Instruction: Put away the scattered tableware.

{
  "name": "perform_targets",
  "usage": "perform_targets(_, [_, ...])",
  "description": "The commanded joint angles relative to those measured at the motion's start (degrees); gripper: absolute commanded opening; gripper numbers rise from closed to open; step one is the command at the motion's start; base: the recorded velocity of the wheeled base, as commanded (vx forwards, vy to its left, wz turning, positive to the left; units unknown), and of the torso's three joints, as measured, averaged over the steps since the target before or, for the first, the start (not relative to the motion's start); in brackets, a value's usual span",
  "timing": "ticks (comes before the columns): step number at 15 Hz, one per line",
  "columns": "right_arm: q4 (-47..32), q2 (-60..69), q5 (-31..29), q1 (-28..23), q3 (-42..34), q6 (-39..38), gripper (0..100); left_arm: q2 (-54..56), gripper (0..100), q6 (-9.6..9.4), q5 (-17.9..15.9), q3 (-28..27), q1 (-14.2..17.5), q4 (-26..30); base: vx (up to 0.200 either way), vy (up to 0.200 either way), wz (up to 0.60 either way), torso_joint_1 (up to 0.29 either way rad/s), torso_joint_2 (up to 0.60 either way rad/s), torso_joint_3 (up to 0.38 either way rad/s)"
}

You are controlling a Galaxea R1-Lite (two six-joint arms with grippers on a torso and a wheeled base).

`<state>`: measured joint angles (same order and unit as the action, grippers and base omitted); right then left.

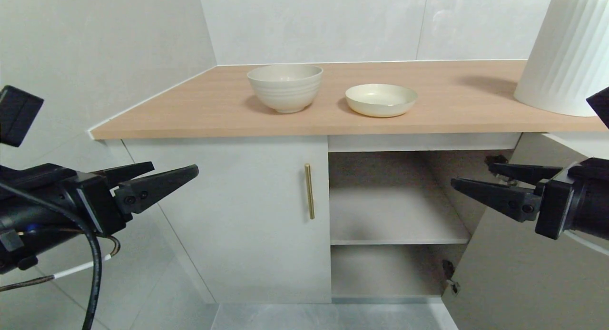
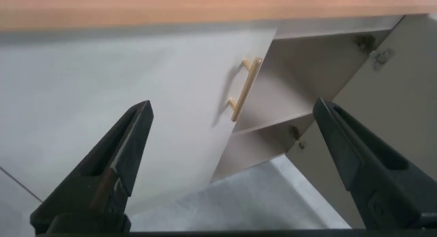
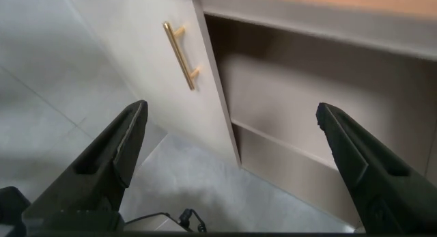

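Note:
A deep ribbed cream bowl (image 1: 285, 86) and a shallow cream dish (image 1: 381, 99) stand side by side on the wooden countertop (image 1: 200, 111). Below them the cabinet's right side is open, showing a bare middle shelf (image 1: 395, 216) and a bottom shelf (image 1: 380, 273). My left gripper (image 1: 173, 170) hovers open at the left, below counter height and in front of the shut door. At the right my right gripper (image 1: 468, 175) also stands open, level with the open compartment. Both hold nothing.
The shut left door carries a brass handle (image 1: 309, 191) (image 2: 244, 89) (image 3: 180, 54). The opened right door (image 1: 518, 273) swings out at the right. A white ribbed bin (image 1: 566, 54) stands on the counter's far right. Walls close the left and back.

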<state>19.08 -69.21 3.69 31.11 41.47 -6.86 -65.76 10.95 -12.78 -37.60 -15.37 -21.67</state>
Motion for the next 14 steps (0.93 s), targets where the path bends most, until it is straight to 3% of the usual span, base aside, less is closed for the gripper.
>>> perform_targets(1, [-0.01,-0.05,0.09,0.00,0.01,0.01,100,-0.25,100,0.04,0.03,-0.02,-0.01,-0.03,0.000,0.000,0.00,0.076,-0.32,-0.266])
perform_targets(14, [0.87,-1.81,0.09,0.00,0.10,0.01,100,-4.56,100,-0.14,-0.58,-0.99,-0.10,-0.39,0.000,0.000,0.00,0.153,-0.45,-0.299])
